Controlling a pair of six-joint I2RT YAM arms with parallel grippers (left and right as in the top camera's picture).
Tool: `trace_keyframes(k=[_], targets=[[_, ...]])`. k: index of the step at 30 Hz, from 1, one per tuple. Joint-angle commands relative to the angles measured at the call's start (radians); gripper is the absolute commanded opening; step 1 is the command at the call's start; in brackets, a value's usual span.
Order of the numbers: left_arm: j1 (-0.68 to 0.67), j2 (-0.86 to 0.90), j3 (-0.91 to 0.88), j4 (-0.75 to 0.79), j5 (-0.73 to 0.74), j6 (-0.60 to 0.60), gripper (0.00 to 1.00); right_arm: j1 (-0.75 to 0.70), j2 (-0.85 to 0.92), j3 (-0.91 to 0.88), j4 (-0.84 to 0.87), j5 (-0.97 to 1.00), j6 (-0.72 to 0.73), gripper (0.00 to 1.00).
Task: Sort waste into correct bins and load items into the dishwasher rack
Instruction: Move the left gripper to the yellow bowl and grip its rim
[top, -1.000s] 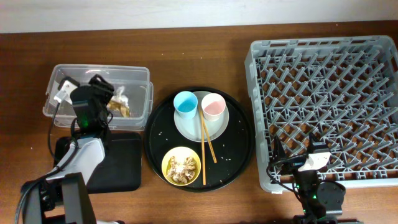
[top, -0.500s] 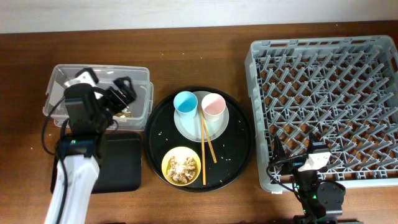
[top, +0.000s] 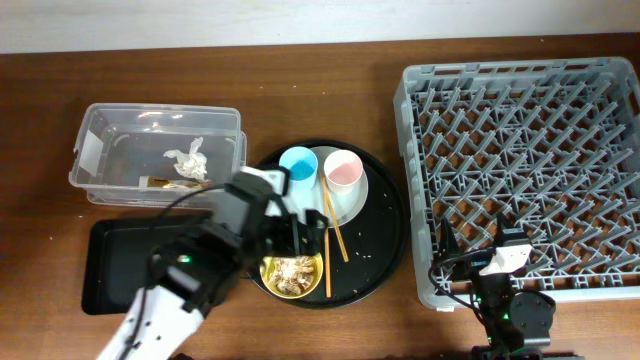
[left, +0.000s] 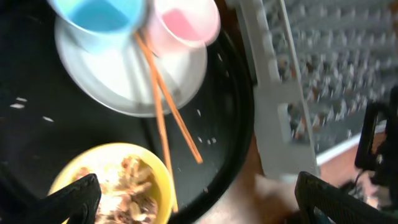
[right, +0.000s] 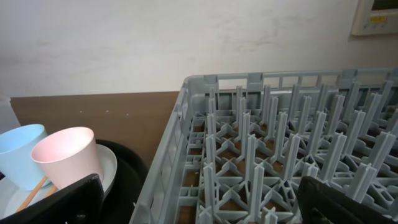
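The left gripper (top: 300, 238) is seen poised over the yellow bowl (top: 272, 282), its jaws spread wide and nothing held between them. The bowl is placed at about 7 o'clock on the round black tray (top: 390, 235), with the food scraps (top: 295, 270) heaped inside it.

At 10 o'clock on the table (top: 300, 80), the tissue (top: 187, 158) and the wrapper (top: 162, 182) are found inside the clear tub (top: 110, 150), so that waste can be counted as sorted. The shallow black tray (top: 110, 265) at 8 o'clock looks bare (as far as can be made out past the arm). The chopsticks are judged to be the step in hand.

Nothing has been loaded yet. The plate (top: 350, 205) at 12 o'clock on the round tray carries the blue cup (top: 298, 165) and the pink cup (top: 343, 170), with the chopsticks (top: 335, 240) laid from it toward 6 o'clock. No items are seen among the pegs of the dishwasher rack (top: 520, 150) at 3 o'clock. The right gripper (top: 472, 240) is parked at the rack's 7 o'clock corner, fingers wide apart and nothing held.

For the next move, the chopsticks would probably need to be taken from the bowl's 3 o'clock side, where one chopstick lies right against it. Later, the bowl would be kept level until it is over the black tray.
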Motion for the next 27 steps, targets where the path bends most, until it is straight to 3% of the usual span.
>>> trace_keyframes(k=[1, 3, 4, 9, 10, 17, 27], targets=[[-0.113, 0.066, 0.0, -0.002, -0.186, -0.035, 0.96, 0.005, -0.005, -0.005, -0.006, -0.002, 0.004, 0.98], [-0.167, 0.119, 0.0, -0.001, -0.234, -0.057, 0.89, 0.005, -0.005, -0.005, -0.005, -0.002, 0.004, 0.98], [-0.185, 0.143, 0.0, -0.001, -0.243, -0.059, 0.76, 0.005, -0.005, -0.005, -0.005, -0.002, 0.004, 0.98], [-0.249, 0.269, 0.0, -0.001, -0.253, -0.061, 0.37, 0.005, -0.005, -0.005, -0.006, -0.002, 0.004, 0.98], [-0.257, 0.295, 0.0, 0.0, -0.256, -0.061, 0.34, 0.005, -0.005, -0.005, -0.005, -0.002, 0.004, 0.98], [-0.262, 0.414, 0.0, 0.013, -0.271, -0.061, 0.23, 0.005, -0.005, -0.005, -0.006, -0.002, 0.004, 0.99], [-0.267, 0.436, -0.003, 0.006, -0.251, -0.076, 0.21, 0.005, -0.005, -0.005, -0.006, -0.002, 0.004, 0.98]])
